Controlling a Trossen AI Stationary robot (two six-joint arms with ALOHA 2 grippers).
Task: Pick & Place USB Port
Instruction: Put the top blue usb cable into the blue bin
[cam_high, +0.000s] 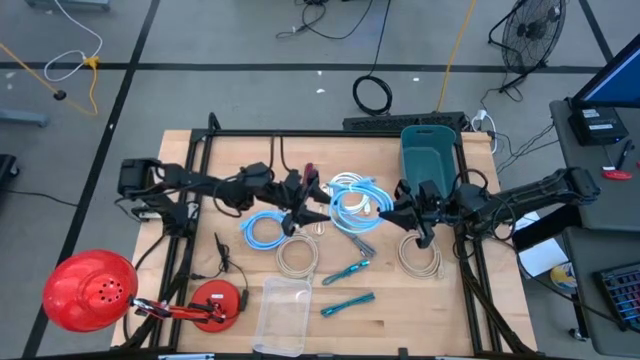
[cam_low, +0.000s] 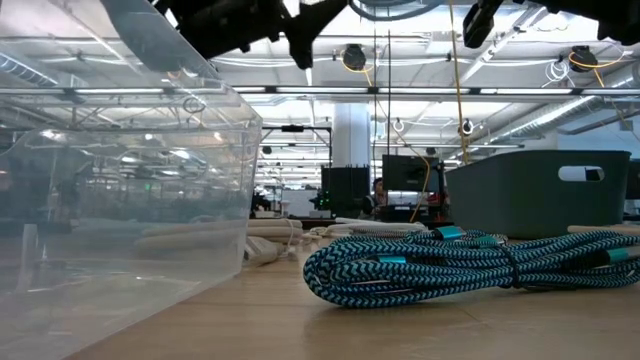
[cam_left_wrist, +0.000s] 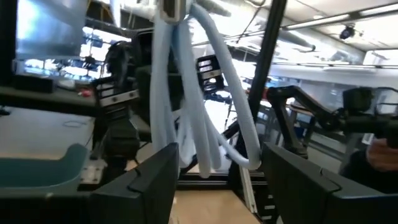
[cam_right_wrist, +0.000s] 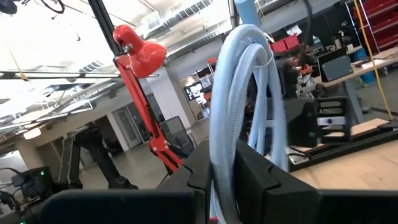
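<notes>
Right gripper (cam_right_wrist: 239, 168) clamps the pale blue cable coil (cam_high: 352, 205) mid-table while the left gripper (cam_left_wrist: 217, 180) hangs open beside it, the teal bin (cam_high: 430, 150) at the far edge awaiting it.

high: overhead, straight down, whole table (cam_high: 400, 300) plus surrounding floor | low: table-top height, level across, clear bin (cam_low: 120, 200) and teal braided cable (cam_low: 450, 265) right up close | left wrist: forward past own fingers (cam_left_wrist: 149, 186), close on hanging light-blue cable (cam_left_wrist: 199, 124) | right wrist: same cable (cam_right_wrist: 239, 106) close, from opposite side; red lamp (cam_right_wrist: 140, 46) behind, also in high (cam_high: 90, 290)
</notes>
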